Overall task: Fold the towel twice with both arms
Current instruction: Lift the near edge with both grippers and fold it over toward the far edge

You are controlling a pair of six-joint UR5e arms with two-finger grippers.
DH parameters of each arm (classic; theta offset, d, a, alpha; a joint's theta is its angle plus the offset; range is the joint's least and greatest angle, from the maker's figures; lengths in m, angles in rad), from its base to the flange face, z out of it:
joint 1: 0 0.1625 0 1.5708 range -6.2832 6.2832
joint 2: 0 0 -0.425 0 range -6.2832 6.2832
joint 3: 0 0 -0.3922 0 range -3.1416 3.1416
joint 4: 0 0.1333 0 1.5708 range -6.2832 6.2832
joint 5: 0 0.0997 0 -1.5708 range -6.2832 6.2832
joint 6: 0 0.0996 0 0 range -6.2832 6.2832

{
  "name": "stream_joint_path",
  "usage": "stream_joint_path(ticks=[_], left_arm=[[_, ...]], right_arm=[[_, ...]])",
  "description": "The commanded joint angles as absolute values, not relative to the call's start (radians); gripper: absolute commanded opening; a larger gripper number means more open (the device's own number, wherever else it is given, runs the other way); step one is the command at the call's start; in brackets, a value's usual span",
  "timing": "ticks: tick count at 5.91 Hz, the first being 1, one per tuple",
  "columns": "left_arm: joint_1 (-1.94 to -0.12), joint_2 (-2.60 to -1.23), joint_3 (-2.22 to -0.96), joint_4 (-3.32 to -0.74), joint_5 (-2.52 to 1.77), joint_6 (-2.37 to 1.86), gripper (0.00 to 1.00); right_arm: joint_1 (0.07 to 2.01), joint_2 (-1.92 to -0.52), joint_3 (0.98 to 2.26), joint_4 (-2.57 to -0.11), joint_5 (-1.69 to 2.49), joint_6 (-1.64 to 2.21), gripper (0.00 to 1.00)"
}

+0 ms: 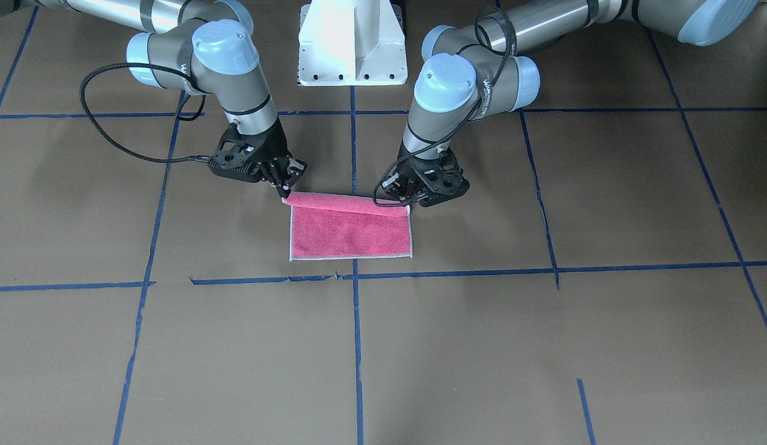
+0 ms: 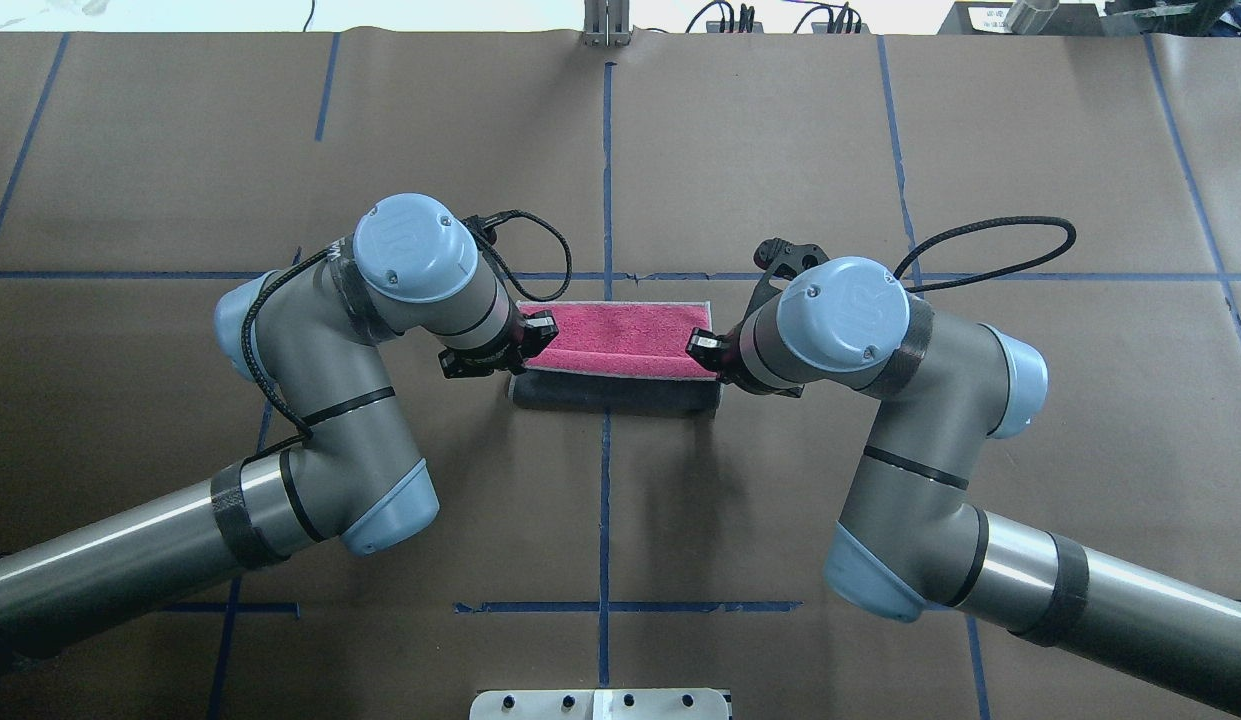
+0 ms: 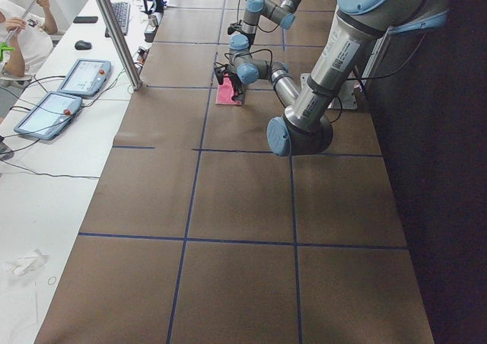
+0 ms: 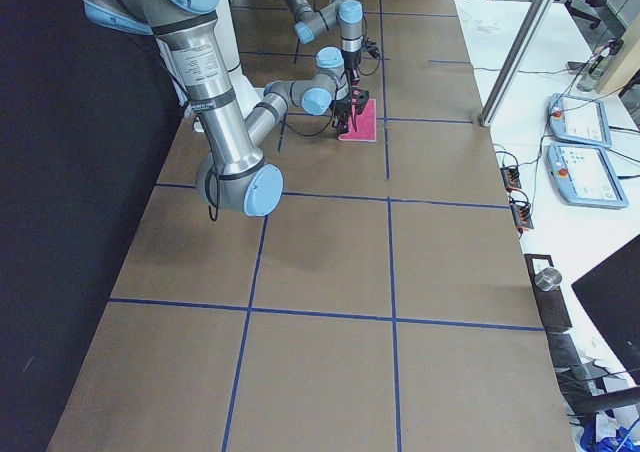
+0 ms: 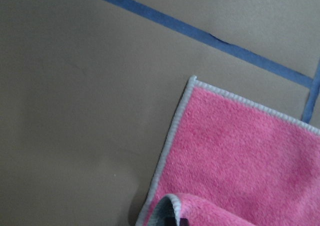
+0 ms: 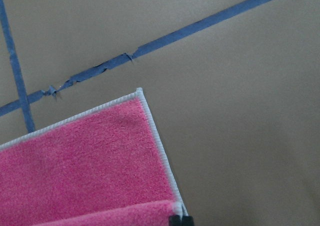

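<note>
The towel (image 1: pixel 351 232) lies pink face up on the brown table, with its robot-side edge lifted and rolled over toward the far edge. From overhead the pink face (image 2: pixel 615 333) shows, with the grey face (image 2: pixel 615 393) of the raised flap below it. My left gripper (image 1: pixel 403 201) is shut on one raised corner and my right gripper (image 1: pixel 285 192) on the other. Overhead, the left gripper (image 2: pixel 525 345) and right gripper (image 2: pixel 702 345) sit at the flap's two ends. The left wrist view shows the towel (image 5: pixel 240 156) with the curled corner low in frame. The right wrist view shows the towel (image 6: pixel 90 156).
The white pedestal base (image 1: pixel 352 43) stands behind the towel. Blue tape lines (image 1: pixel 356 346) grid the brown paper table. An operators' desk with tablets (image 3: pixel 80 78) runs along the table's far side, and a metal post (image 3: pixel 114 32) stands at its edge.
</note>
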State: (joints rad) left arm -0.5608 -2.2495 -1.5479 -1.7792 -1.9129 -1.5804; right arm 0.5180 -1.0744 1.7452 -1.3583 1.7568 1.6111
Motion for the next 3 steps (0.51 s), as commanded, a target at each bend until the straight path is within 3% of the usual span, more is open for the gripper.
stream_joint_path(ticks=[1, 3], left_arm=[[-0.564, -2.260, -1.539, -1.783, -1.913, -1.582, 0.01], [-0.590, -2.267, -1.514, -1.796, -1.911, -1.585, 0.05]], right_arm=[[0.543, -1.042, 1.709, -1.359, 1.758, 1.600, 0.03], [0.595, -0.945, 1.570, -1.355, 1.785, 1.591, 0.05]])
